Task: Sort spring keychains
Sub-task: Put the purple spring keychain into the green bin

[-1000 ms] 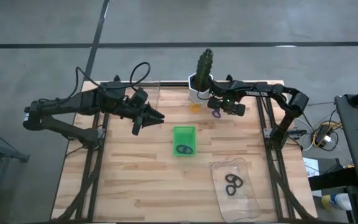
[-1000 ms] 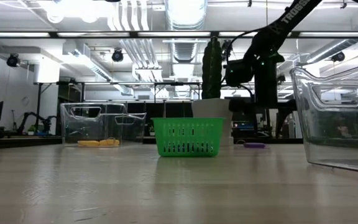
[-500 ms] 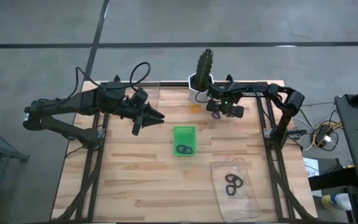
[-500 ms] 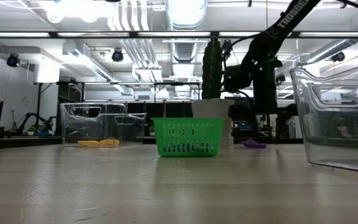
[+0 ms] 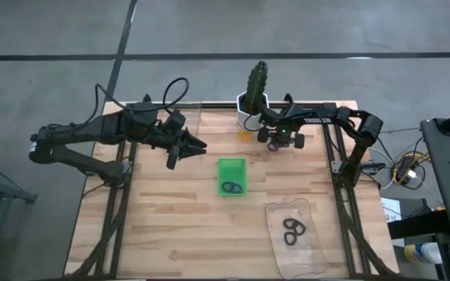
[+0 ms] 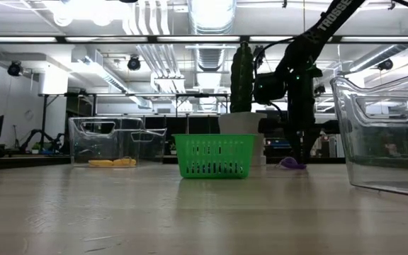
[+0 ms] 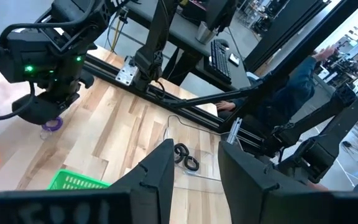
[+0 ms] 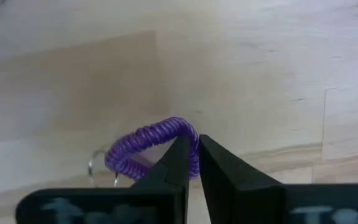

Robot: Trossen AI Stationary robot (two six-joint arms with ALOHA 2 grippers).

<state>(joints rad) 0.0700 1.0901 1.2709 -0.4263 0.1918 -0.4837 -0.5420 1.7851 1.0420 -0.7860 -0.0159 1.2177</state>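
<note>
The right gripper [image 8: 190, 163] is down at the table [image 5: 170, 226] near the potted cactus [image 5: 256, 86], pinching the purple spring keychain [image 8: 148, 146]. The left gripper [image 5: 198, 147] waits above the table, its fingers a little apart.

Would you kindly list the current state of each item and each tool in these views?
purple spring keychain: on the table, pinched by the right tool.
right tool: shut on the purple spring keychain, down at the table.
left tool: open, empty, held above the table.
green tray: upright, holding two dark keychains.
clear tray: holding black keychains.
orange keychain: lying loose near the plant pot.
</note>
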